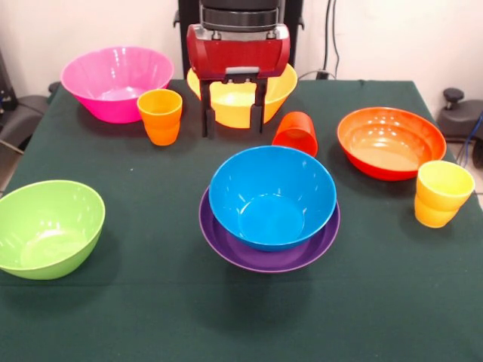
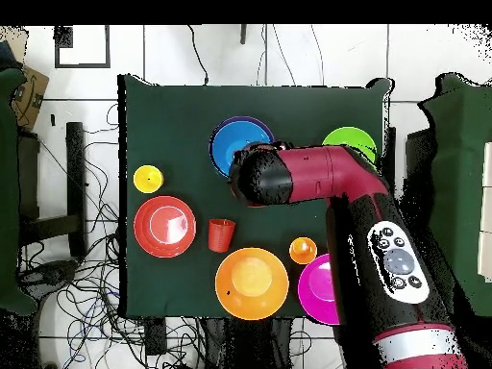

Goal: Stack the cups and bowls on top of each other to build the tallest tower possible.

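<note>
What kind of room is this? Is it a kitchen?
Probably not a kitchen; it looks more like a robot lab. A red robot arm reaches over a table with a dark green cloth, loose cables sprawl across the tiled floor, and the plastic bowls, like the blue bowl, are empty.

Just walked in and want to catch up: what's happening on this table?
A Sawyer arm is building a tower from plastic bowls and cups. So far only the blue bowl sits in the purple bowl. The open gripper hangs empty in front of the yellow bowl. The red-orange cup lies tipped over; the other bowls and cups stand scattered, unstacked.
</note>
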{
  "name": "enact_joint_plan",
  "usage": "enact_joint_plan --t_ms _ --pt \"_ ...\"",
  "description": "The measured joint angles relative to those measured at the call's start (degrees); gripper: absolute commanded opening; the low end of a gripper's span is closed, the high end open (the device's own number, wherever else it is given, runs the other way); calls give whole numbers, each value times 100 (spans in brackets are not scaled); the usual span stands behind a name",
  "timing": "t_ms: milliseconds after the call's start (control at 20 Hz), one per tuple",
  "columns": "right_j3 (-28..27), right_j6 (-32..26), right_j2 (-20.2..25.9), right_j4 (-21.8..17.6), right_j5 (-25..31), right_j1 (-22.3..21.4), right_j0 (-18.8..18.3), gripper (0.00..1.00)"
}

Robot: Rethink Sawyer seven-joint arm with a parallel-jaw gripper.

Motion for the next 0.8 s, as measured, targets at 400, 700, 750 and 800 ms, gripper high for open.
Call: enact_joint_plan --t_ms 400,700,750,800 --pt "-245 0 -130 52 104 114 72 100" --pt "-320 0 -314 33 927 157 286 100" --pt "-320 0 -314 32 1013 155 296 100" --pt "-321 0 -313 33 1123 154 305 100"
